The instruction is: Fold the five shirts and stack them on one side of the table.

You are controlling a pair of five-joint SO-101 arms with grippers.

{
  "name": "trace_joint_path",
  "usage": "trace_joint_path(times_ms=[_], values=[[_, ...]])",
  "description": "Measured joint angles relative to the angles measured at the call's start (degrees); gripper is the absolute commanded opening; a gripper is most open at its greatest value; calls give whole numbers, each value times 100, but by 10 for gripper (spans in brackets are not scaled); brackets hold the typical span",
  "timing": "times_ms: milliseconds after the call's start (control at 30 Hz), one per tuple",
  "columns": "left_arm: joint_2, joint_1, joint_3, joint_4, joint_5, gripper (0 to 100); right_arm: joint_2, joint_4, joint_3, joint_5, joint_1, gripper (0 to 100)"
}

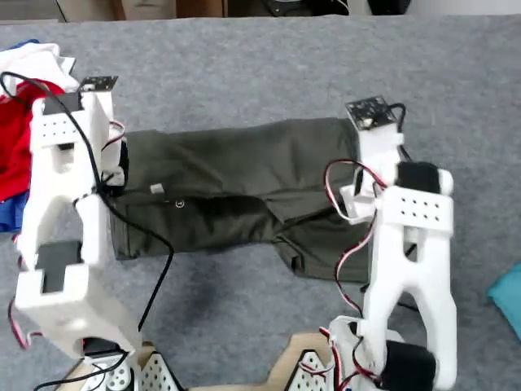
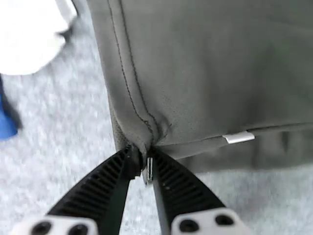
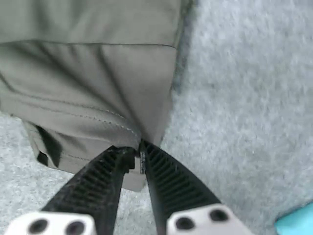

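Observation:
An olive-green shirt lies spread across the middle of the grey table, partly folded lengthwise. My left gripper is shut on the olive shirt, pinching a stitched seam at its left end; in the high view this arm stands over that end. My right gripper is shut on the same shirt, holding its edge at the right end, where the right arm stands. A small white label shows on the fabric.
A heap of red, white and blue shirts lies at the table's far left. A teal cloth pokes in at the right edge, and its corner shows beside the right gripper. Bare grey table spreads behind the shirt.

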Motion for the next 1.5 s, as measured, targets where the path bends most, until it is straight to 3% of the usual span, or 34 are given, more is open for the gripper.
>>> trace_joint_path(times_ms=[333, 667, 1267, 1367, 1500], values=[[-1626, 0, 1837, -220, -316, 19, -695, 0, 774, 413, 422, 4], [-1749, -26, 2479, -237, -316, 19, -1530, 0, 1644, 440, 448, 4], [-1758, 264, 3059, -281, -316, 25, -1574, -53, 1662, 440, 457, 6], [-1758, 264, 3059, -413, -316, 91, -1574, -53, 1688, 440, 457, 67], [-1758, 264, 3059, -431, -35, 183, -1574, 44, 1688, 440, 457, 239]])
